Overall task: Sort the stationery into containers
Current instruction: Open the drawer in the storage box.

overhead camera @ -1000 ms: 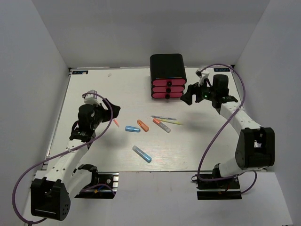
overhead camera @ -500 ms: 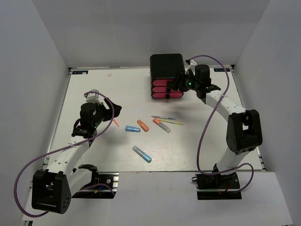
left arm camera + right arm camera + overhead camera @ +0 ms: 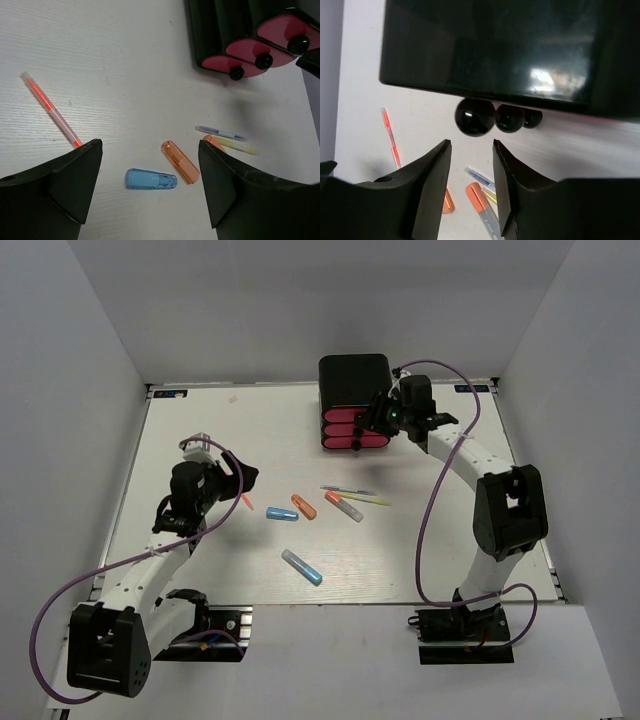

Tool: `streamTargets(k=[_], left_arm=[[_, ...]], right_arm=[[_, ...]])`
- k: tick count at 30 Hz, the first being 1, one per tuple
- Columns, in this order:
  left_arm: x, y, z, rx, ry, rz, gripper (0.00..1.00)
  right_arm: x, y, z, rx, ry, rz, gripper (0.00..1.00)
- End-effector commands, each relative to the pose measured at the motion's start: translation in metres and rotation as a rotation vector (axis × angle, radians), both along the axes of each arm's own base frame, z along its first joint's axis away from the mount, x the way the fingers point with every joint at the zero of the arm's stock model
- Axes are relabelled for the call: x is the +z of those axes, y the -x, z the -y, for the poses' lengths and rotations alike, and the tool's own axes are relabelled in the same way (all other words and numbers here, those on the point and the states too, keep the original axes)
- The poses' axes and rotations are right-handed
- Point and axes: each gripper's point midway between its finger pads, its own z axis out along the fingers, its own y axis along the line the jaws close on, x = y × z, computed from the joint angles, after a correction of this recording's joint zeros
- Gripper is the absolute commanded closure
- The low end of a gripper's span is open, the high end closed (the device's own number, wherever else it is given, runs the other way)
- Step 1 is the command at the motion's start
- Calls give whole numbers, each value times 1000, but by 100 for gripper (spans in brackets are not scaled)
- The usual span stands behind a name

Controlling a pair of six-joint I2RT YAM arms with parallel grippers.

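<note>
Partly closed, the right gripper (image 3: 471,145) holds nothing; the nearest knob (image 3: 475,116) of the drawer box (image 3: 470,50) sits just beyond its narrow gap at twelve o'clock. Wide and empty, the left gripper (image 3: 150,147) has the blue marker (image 3: 151,179) at six o'clock, the orange marker (image 3: 180,161) at four.
</note>
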Motion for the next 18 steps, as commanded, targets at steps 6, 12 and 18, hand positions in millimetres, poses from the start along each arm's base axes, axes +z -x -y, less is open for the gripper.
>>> streamTargets(k=[6,12,18], left_arm=[[8,-1,1,-13,-2,43,13],[1,-2,1,-13,-5,23,13],[1,-2,1,-10,5,29,13]], right_arm=[[4,-13,2,-43,23,7,50],[4,-30,-5,-50,9,31,47],[4,-39,-7,-61,8,52,47]])
